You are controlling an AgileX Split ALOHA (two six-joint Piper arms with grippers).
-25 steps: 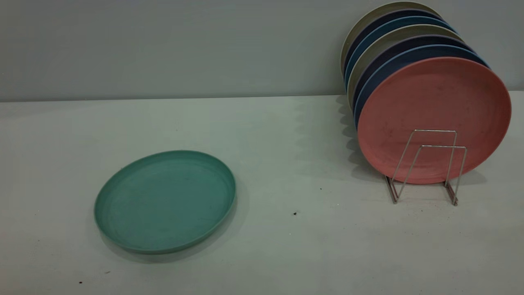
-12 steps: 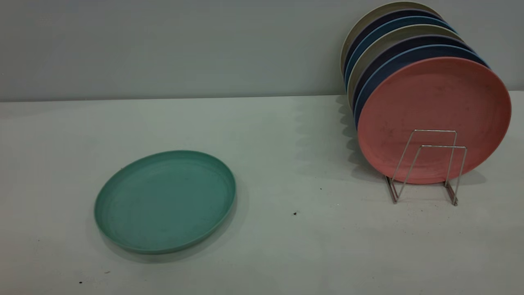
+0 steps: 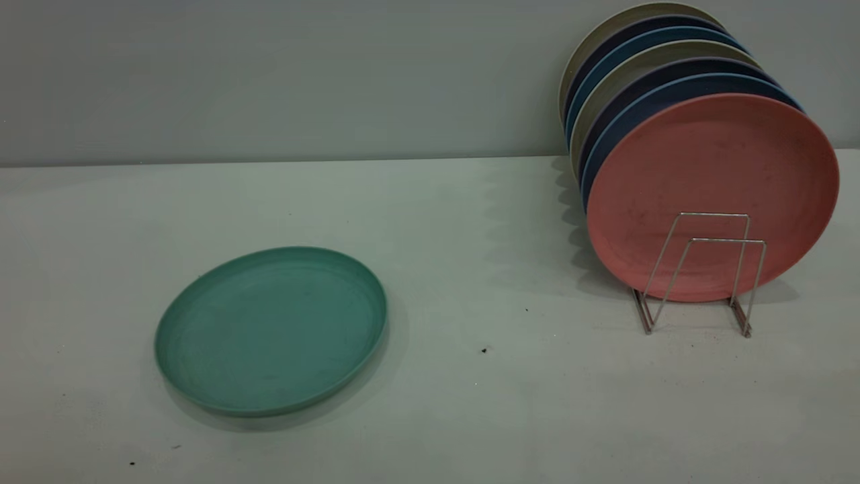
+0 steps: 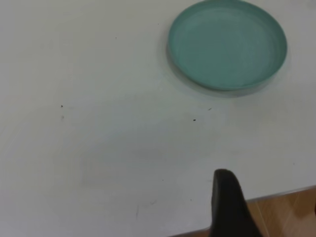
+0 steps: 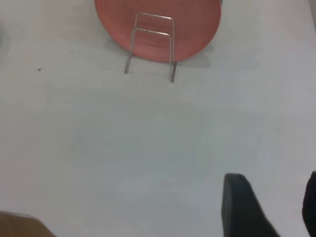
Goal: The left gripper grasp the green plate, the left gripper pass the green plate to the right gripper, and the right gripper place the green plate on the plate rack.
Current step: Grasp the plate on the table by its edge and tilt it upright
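green plate [image 3: 271, 329]: teal-green | front racked plate [image 3: 712, 175]: salmon-pink | plate rack [image 3: 699, 269]: silver

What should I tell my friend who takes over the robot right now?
Left gripper: away from the plate, above the table's near edge, holding nothing; only one finger shows.
Right gripper: open, empty, above bare table, well short of the rack.
The green plate lies flat on the table, on the left side, untouched.
The plate rack stands at the right. A pink plate and a row of others stand upright in it; two wire loops in front of the pink plate are free.
Done: nothing yet.
Left: grasp the green plate with the left gripper, pass it to the right, set it in the rack.
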